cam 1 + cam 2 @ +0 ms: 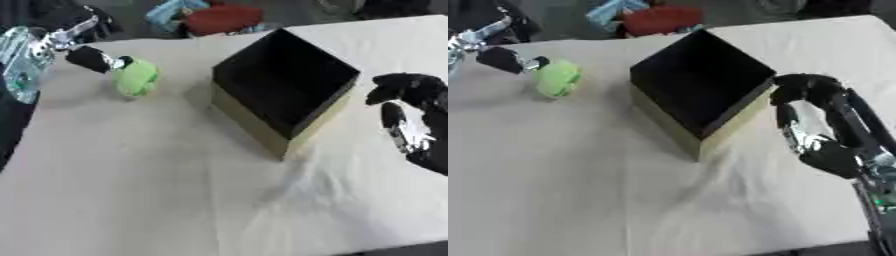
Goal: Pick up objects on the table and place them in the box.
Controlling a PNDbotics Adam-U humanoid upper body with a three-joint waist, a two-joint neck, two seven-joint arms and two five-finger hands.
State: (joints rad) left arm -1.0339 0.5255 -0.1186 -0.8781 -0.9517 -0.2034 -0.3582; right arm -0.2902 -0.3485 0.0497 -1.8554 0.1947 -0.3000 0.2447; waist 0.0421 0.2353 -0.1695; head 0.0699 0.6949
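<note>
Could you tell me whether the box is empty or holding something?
Empty: the box shows only its dark interior; the green object is outside.

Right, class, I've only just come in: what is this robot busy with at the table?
At the cloth-covered table, the robot's left hand is at a light green object, touching its upper left side; whether it has a grip yet cannot be told. An open box, dark inside, stands to the right of the object, and nothing shows in it. The right hand hangs beside the box's right side, fingers curled, holding nothing.
</note>
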